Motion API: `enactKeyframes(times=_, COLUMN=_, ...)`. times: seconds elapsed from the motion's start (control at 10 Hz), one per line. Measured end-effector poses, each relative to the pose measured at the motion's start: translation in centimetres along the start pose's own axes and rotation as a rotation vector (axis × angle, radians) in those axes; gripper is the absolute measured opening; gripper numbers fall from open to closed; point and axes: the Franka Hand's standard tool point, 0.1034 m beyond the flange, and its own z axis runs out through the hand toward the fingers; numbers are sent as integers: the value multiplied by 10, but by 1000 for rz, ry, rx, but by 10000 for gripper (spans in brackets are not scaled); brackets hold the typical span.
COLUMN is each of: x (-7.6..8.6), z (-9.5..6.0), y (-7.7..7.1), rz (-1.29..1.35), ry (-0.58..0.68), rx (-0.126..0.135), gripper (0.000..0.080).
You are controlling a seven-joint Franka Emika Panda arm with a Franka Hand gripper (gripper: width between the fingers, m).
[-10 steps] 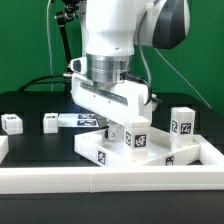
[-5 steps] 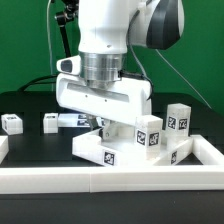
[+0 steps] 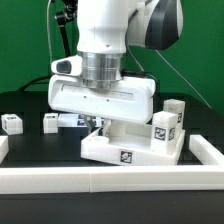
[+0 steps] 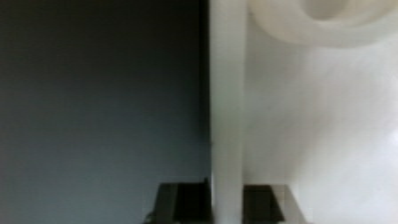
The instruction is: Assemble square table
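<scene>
The white square table top [image 3: 130, 150] lies on the black table with a tag on its front wall. Two white tagged legs [image 3: 165, 126] stand upright at its end on the exterior view's right. My gripper [image 3: 101, 127] reaches down at the top's end on the exterior view's left and is shut on its raised rim. In the wrist view the white rim wall [image 4: 224, 120] runs between my two dark fingertips [image 4: 183, 202], and the gripper [image 4: 224, 203] pinches it. Two loose tagged legs [image 3: 12, 123] [image 3: 50, 122] lie on the exterior view's left.
The long white border rail [image 3: 100, 179] runs along the front, with raised ends at both sides. The marker board [image 3: 72, 119] lies flat behind the loose legs. Cables and a green wall stand behind the arm.
My hand has turned, and the table top has turned with it. Its tagged wall now faces the front, and the nearer standing leg has swung toward the exterior view's right.
</scene>
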Motion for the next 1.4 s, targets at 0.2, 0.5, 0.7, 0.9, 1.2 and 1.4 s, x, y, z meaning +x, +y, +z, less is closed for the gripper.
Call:
enactKeyframes(times=0.2, x=4, z=-2, y=0, rz=-149, ry=4, rx=-15, gripper=66)
enactKeyframes(times=0.5, x=5, z=-1, y=4, rz=-331, ry=2, rx=-28, gripper=66)
enactKeyframes(times=0.7, x=6, z=-2, y=3, rz=-445, ry=-1, rx=-42, gripper=66)
enactKeyframes(times=0.9, x=13, z=-4, y=-3, rz=-592, ry=-4, rx=-63, gripper=66)
enactKeyframes(times=1.2, x=23, z=-4, y=-7, rz=-851, ry=-13, rx=-88, gripper=66)
enactKeyframes(times=1.4, x=23, z=-4, y=-2, rz=-990, ry=-25, rx=-101, gripper=66)
